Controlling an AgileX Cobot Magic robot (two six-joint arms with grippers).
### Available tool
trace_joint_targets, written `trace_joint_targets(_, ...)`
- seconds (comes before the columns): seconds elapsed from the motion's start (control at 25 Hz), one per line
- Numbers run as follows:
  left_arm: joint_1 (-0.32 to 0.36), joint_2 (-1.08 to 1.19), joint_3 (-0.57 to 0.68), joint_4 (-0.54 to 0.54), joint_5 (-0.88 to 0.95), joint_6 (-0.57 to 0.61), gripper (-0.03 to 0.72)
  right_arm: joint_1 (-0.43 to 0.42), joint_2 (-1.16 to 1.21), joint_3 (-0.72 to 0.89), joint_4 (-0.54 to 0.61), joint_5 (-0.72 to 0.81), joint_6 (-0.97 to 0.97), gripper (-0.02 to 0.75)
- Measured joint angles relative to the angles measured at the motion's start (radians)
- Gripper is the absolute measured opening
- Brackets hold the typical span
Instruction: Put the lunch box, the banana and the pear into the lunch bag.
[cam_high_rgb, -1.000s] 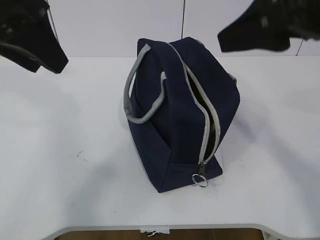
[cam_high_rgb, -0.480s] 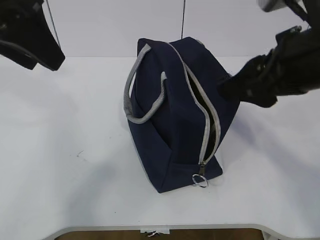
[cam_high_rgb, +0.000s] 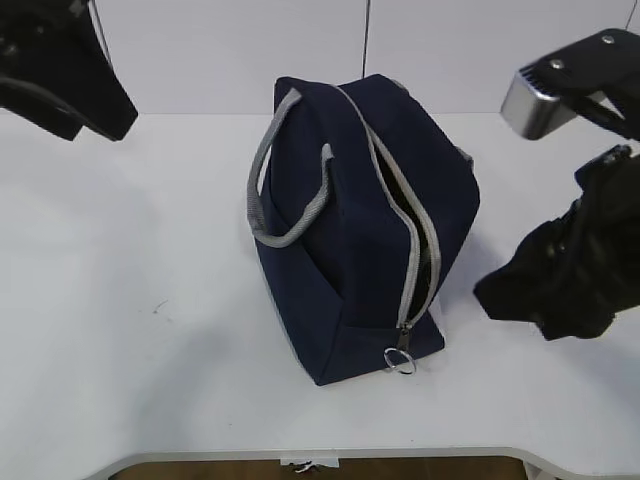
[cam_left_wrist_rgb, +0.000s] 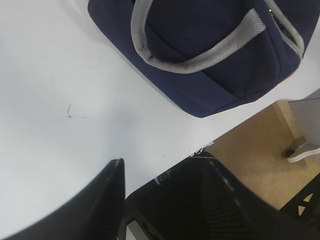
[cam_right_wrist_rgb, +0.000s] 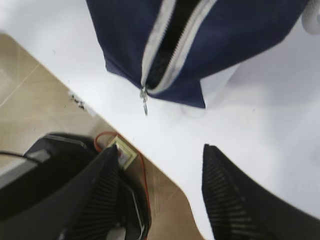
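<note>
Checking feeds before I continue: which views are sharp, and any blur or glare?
Exterior view: bag sharp, soft shadows on the table, no glare. Left wrist view: sharp, evenly lit. Right wrist view: blurred throughout, zipper pull smeared, right gripper fingers soft.

Right claw (cam_high_rgb: 545, 290) dropped from above lunch bag (cam_high_rgb: 360, 230), still well above table, right of bag.

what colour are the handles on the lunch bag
Grey, against the navy-blue lunch bag; the handles show best in the left wrist view.

Camera layout: one exterior, two wrist views.
Exterior slants down from the front; both wrist cameras look down close; all share the lunch bag (cam_high_rgb: 360, 225) on the table (cam_high_rgb: 130, 330).
</note>
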Motion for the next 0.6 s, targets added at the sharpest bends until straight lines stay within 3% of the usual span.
trace_joint_targets(0.12, 0.000, 0.000, 0.000, -0.003, 0.000, 0.000, 0.380, 0.049, -0.031, 0.066, -0.053, -0.132, 0.064, 0.421)
trace_joint_targets(0.16, 0.000, 0.000, 0.000, -0.004, 0.000, 0.000, 0.380, 0.066, -0.052, 0.126, -0.066, -0.259, 0.083, 0.421)
trace_joint_targets(0.52, 0.000, 0.000, 0.000, -0.009, 0.000, 0.000, 0.380, 0.071, -0.123, 0.525, -0.107, -0.917, 0.094, 0.421)
trace_joint_targets(0.6, 0.000, 0.000, 0.000, -0.011, 0.000, 0.000, 0.380, 0.071, -0.123, 0.590, -0.107, -1.004, 0.094, 0.421)
